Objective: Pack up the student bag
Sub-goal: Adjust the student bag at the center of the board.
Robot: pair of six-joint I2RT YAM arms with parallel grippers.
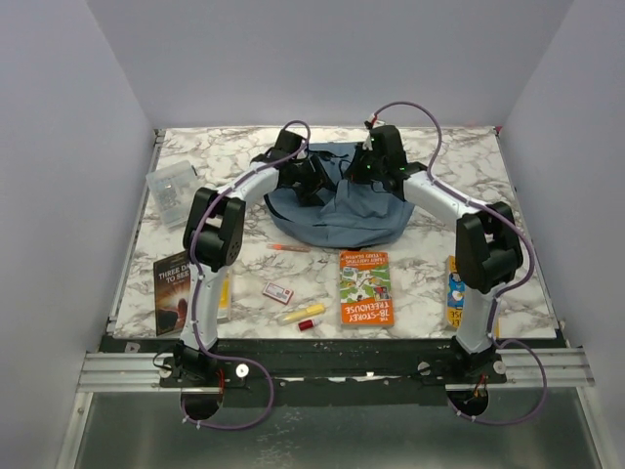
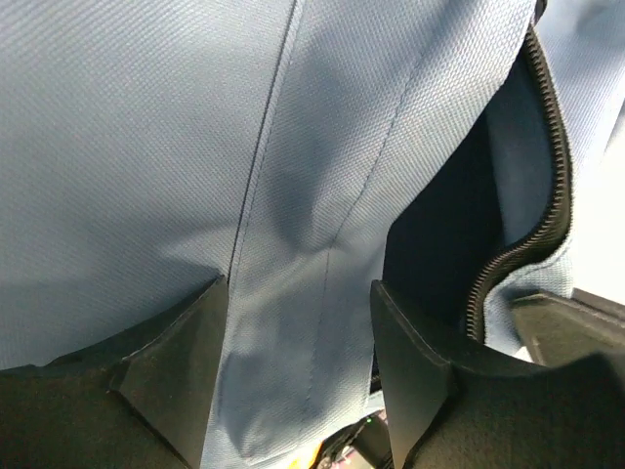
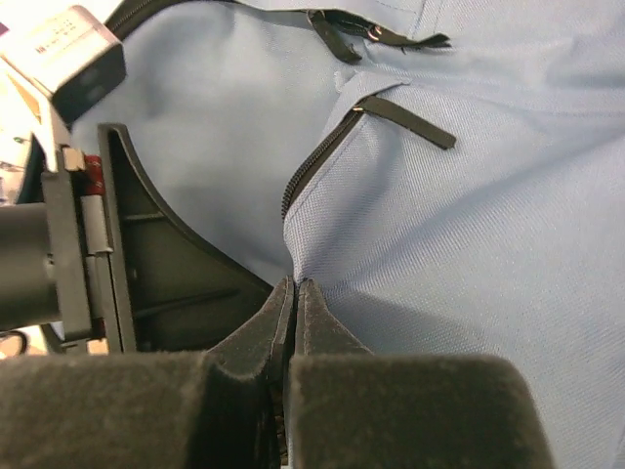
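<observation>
Two grippers meet on blue backpack (image 1: pixel 342 223) at back-middle of marble table (image 1: pixel 430 283). Far left: clear box (image 1: pixel 171 184), dark book (image 1: pixel 176 288). Left gripper (image 2: pixel 298 293) spread, backpack fabric between fingers. Orange book (image 1: pixel 365 286) near front edge. Right gripper (image 3: pixel 295 293) pressed together, pinching backpack fabric below open zipper (image 3: pixel 314 164).

Left arm (image 1: pixel 215 233) and right arm (image 1: pixel 486 250): black joint housings, white link segments, purple cables looping alongside; jaws matte black, wedge-shaped.
</observation>
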